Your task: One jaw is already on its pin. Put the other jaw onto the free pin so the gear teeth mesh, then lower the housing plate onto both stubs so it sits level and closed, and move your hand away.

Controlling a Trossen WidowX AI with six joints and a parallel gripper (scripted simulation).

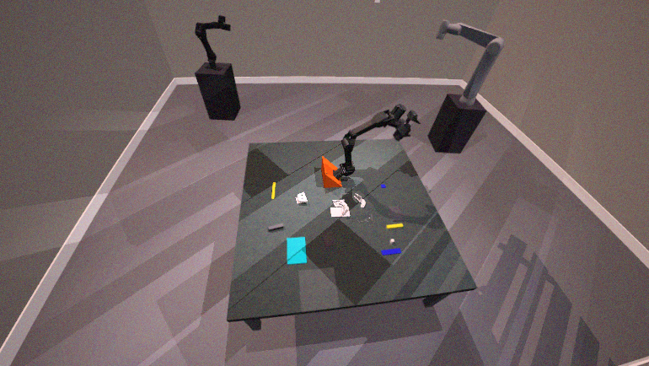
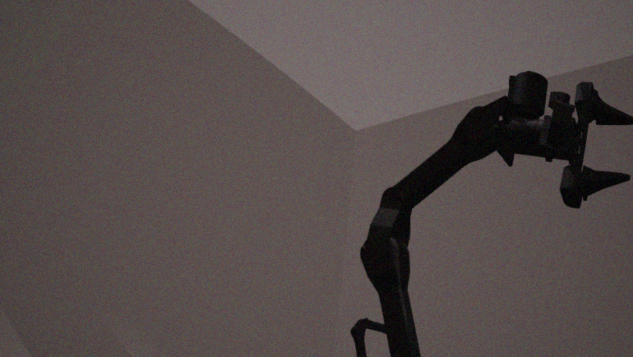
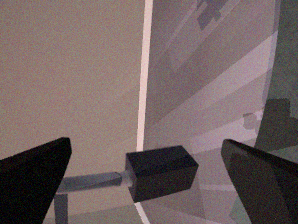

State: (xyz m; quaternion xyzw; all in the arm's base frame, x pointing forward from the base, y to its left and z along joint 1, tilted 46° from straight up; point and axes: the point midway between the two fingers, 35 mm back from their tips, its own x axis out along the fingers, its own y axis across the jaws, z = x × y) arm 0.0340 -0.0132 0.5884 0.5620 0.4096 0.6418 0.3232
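3 white pieces, the middle 1, lie apart on the tabletop, too small to tell which is the jaw or housing plate. the pincer is spread nearly fully, gripping nothing, raised well away from them.

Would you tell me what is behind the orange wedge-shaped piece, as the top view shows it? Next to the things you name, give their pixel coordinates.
Beyond the orange wedge-shaped piece (image 1: 325, 174), dark tabletop (image 1: 281, 152) shows toward the far edge. Whatever lies directly beneath or close behind its raised side is covered.
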